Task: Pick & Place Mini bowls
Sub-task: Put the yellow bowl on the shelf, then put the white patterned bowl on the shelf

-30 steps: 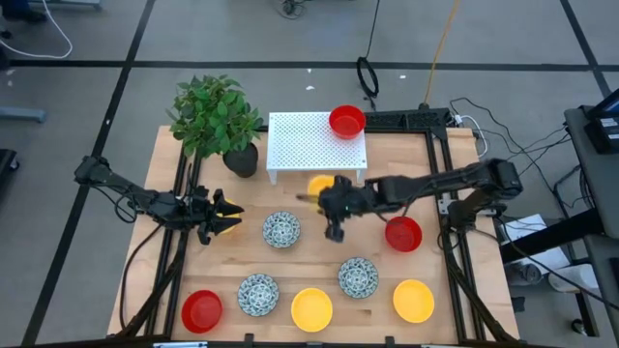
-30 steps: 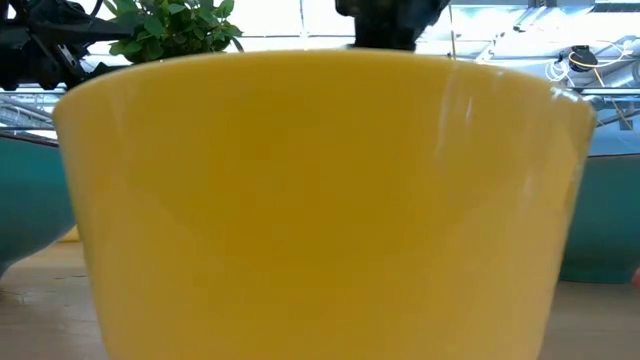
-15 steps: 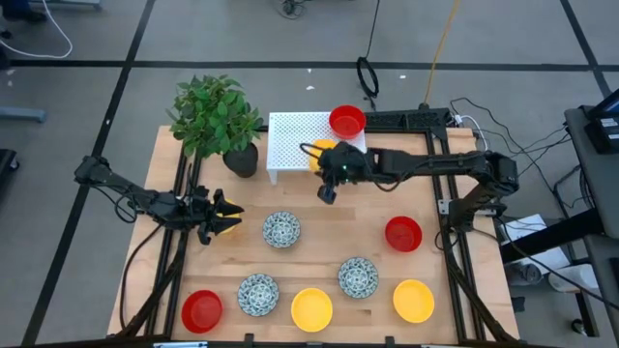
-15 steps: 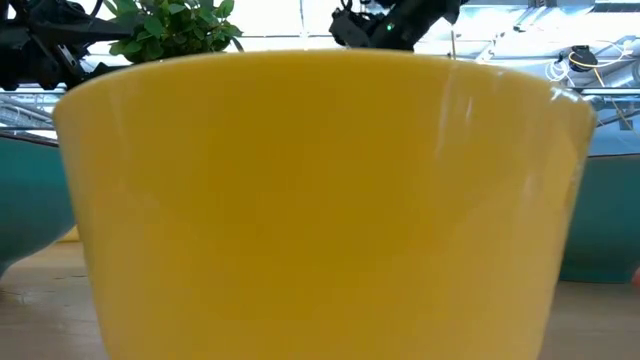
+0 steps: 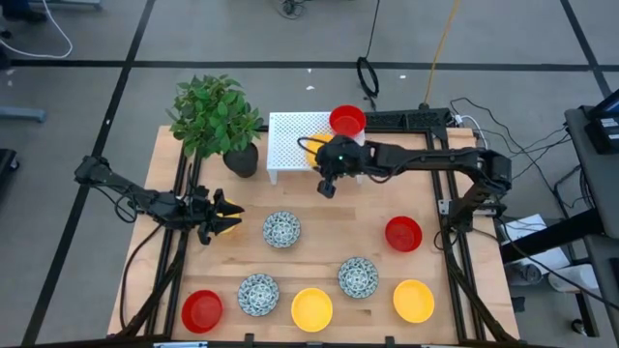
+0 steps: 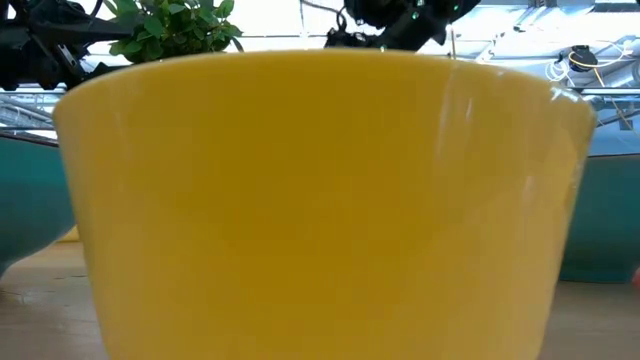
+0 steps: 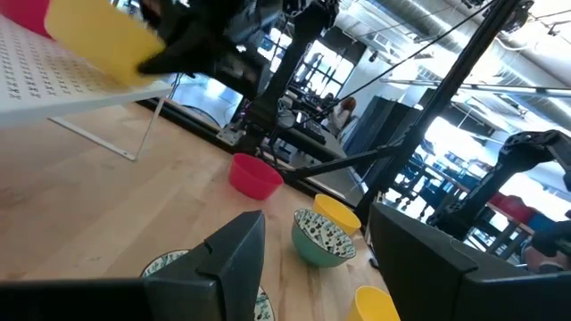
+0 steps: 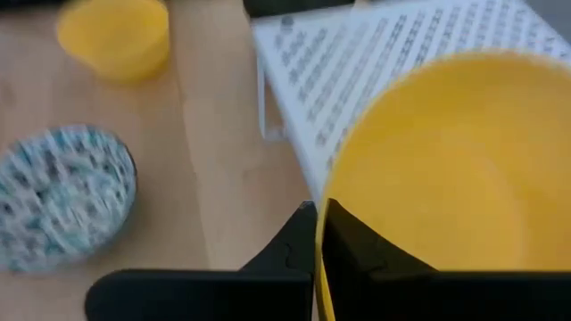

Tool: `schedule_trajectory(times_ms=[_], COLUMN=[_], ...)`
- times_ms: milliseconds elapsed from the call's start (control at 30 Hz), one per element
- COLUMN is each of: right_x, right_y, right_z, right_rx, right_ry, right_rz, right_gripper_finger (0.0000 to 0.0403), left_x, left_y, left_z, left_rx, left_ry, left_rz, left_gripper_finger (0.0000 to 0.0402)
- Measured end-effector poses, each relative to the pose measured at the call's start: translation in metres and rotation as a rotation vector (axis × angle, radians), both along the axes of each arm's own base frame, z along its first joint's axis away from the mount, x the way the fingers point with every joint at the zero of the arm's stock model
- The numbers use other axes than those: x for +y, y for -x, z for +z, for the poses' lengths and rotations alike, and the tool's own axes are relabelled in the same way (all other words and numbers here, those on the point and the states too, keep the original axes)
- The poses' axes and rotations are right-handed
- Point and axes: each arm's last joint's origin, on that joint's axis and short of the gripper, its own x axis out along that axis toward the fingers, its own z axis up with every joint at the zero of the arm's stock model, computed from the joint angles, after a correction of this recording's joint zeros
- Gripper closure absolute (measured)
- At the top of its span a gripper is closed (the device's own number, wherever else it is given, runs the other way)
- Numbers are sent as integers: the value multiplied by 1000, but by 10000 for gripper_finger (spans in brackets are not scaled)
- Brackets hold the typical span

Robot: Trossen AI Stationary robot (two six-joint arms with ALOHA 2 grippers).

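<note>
A: Start at the left, with the white perforated rack (image 5: 305, 140) as the mark. What lies that side?

B: Left of the rack stands a leafy plant in a black pot (image 5: 241, 159) on the pale wooden bench (image 5: 319, 242). Farther left and nearer the front, the left claw (image 5: 228, 216) hangs over the bench with its fingers apart and nothing between them.

A: And in front of the rack?

B: A speckled bowl (image 5: 281, 229) lies closest. Along the front edge, left to right: a red bowl (image 5: 201, 310), a speckled one (image 5: 258, 294), a yellow one (image 5: 312, 309), another speckled one (image 5: 358, 277) and a yellow one (image 5: 413, 301). A second red bowl (image 5: 403, 233) sits to the right of the rack, toward the front.

A: On the rack itself?

B: A red bowl (image 5: 347, 121) rests at its far right corner. The right claw (image 8: 316, 234) is over the rack's right part, fingers clamped together on the rim of a yellow bowl (image 8: 451, 178) held above the perforated top.

A: The room?

B: Grey floor with dark lines and cables around the bench from above. The left wrist view shows black frame posts, bright windows and ceiling pipes beyond the bench. In the low view the yellow bowl at the front edge fills nearly everything.
</note>
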Motion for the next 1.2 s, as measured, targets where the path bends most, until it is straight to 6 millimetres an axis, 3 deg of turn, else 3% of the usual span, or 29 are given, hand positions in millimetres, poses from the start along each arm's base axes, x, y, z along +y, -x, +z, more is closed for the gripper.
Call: schedule_trajectory(times_ms=[400,800,1000,1200], right_x=[-4,-6,-1,7], right_y=[-4,-10,4,30], right_z=[-3,8,35,75], right_rx=[2,-118,-198,-320], right_ry=[46,103,100,107], right_rz=[27,39,58,101], right_gripper_finger=[387,264,223,216], left_x=[0,0,0,-1], left_y=[0,0,0,0], left_z=[0,0,0,0], left_rx=[0,0,0,-1], left_ry=[0,0,0,-3], left_rz=[0,0,0,-26], left_gripper_finger=[195,194,195,194])
